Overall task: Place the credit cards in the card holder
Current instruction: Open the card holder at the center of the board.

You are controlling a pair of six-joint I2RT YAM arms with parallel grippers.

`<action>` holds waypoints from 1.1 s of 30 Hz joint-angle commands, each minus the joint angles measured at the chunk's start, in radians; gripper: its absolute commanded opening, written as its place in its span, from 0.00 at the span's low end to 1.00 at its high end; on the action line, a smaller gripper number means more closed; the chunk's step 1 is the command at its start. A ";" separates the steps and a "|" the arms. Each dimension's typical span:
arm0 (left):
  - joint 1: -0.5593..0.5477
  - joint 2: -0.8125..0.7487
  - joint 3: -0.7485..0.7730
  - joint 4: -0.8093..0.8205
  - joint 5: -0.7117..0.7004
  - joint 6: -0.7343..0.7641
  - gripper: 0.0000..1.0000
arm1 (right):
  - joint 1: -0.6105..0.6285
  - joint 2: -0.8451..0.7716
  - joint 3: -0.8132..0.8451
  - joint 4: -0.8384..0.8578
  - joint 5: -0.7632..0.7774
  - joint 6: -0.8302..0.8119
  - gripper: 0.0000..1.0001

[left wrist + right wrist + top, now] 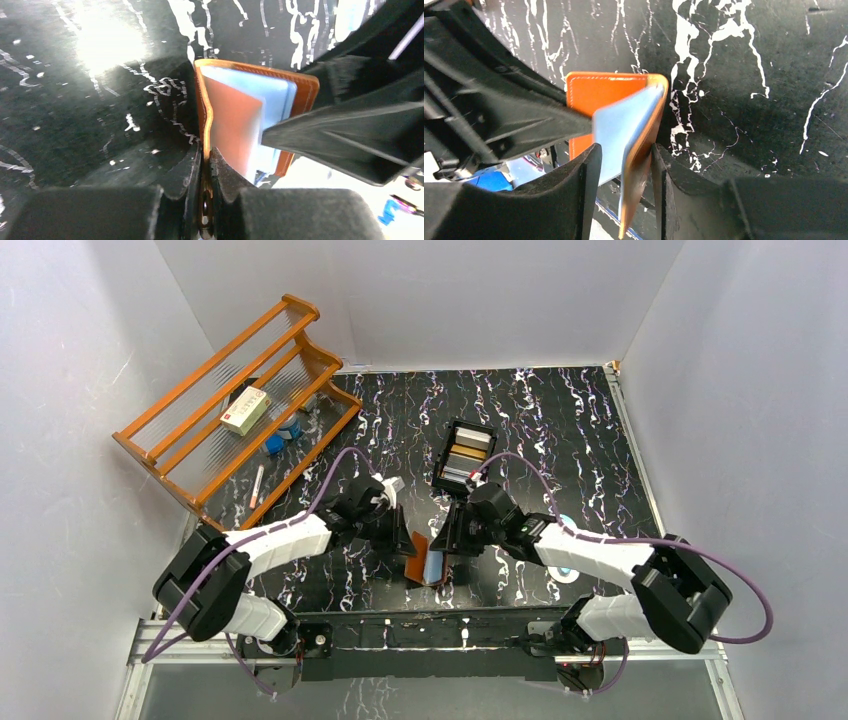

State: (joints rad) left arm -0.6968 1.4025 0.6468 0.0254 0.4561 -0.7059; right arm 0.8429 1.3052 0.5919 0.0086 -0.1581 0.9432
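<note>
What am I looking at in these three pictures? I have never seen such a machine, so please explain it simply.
These are two robot arms bolted at the edge of a table. The wide picture comes from a camera above; the other two from a camera on each wrist. On it stand a wooden rack and a black tray with the credit cards. Between the arms is the brown card holder, open. The left gripper pinches one flap. The right gripper has its fingers either side of the other flap; whether they squeeze is unclear.
</note>
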 commanded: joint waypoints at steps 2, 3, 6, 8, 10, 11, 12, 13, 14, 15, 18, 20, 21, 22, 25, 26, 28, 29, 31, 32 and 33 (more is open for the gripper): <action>0.002 -0.074 -0.026 -0.093 -0.122 0.035 0.02 | 0.004 -0.086 -0.028 -0.008 0.041 0.002 0.47; 0.004 -0.073 -0.035 -0.088 -0.126 0.032 0.02 | 0.004 -0.098 -0.035 -0.012 0.043 0.003 0.46; 0.007 -0.063 -0.056 -0.075 -0.134 0.028 0.02 | 0.004 -0.129 -0.050 -0.021 0.053 0.005 0.38; 0.008 -0.054 -0.060 -0.068 -0.131 0.026 0.02 | 0.004 -0.141 -0.052 -0.038 0.065 -0.002 0.30; 0.008 -0.047 -0.062 -0.068 -0.139 0.025 0.02 | 0.004 -0.147 -0.051 -0.059 0.081 -0.011 0.24; 0.008 -0.045 -0.064 -0.068 -0.142 0.026 0.02 | 0.004 -0.149 -0.050 -0.066 0.089 -0.017 0.21; 0.008 -0.044 -0.067 -0.064 -0.143 0.026 0.02 | 0.004 -0.151 -0.052 -0.071 0.096 -0.021 0.17; 0.007 -0.042 -0.070 -0.060 -0.144 0.026 0.03 | 0.004 -0.152 -0.055 -0.074 0.102 -0.024 0.13; 0.008 -0.041 -0.073 -0.056 -0.142 0.026 0.04 | 0.004 -0.153 -0.058 -0.074 0.105 -0.024 0.11; 0.008 -0.040 -0.076 -0.049 -0.138 0.025 0.06 | 0.004 -0.152 -0.061 -0.075 0.109 -0.026 0.09; 0.008 -0.039 -0.078 -0.050 -0.139 0.020 0.15 | 0.002 -0.152 -0.069 -0.087 0.127 -0.029 0.03; 0.007 -0.039 -0.068 -0.059 -0.129 0.020 0.24 | 0.002 -0.162 -0.069 -0.091 0.126 -0.031 0.02; 0.008 -0.039 -0.062 -0.063 -0.119 0.019 0.28 | 0.001 -0.168 -0.067 -0.089 0.122 -0.032 0.02; 0.008 -0.041 -0.057 -0.064 -0.107 0.016 0.32 | 0.002 -0.172 -0.064 -0.089 0.119 -0.033 0.01; 0.008 -0.048 -0.035 -0.036 -0.021 -0.003 0.47 | 0.001 -0.180 -0.049 -0.094 0.103 -0.035 0.01; 0.008 -0.049 -0.027 -0.021 0.016 -0.014 0.49 | 0.001 -0.183 -0.043 -0.093 0.089 -0.029 0.00; 0.008 -0.064 -0.024 0.017 0.063 -0.048 0.51 | 0.002 -0.189 -0.026 -0.090 0.054 -0.016 0.00; 0.008 -0.076 -0.024 0.026 0.067 -0.062 0.52 | 0.002 -0.195 -0.009 -0.093 0.039 -0.008 0.00; 0.008 -0.096 -0.022 0.019 0.050 -0.068 0.52 | 0.002 -0.203 0.016 -0.114 0.034 0.006 0.00; 0.008 -0.103 -0.019 0.010 0.039 -0.064 0.53 | 0.002 -0.206 0.024 -0.121 0.036 0.013 0.00; 0.009 -0.105 -0.018 0.003 0.031 -0.060 0.55 | 0.001 -0.206 0.026 -0.125 0.038 0.020 0.00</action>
State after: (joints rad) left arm -0.6910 1.3514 0.5926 0.0265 0.4549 -0.7467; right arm 0.8429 1.1328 0.5468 -0.1173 -0.0952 0.9333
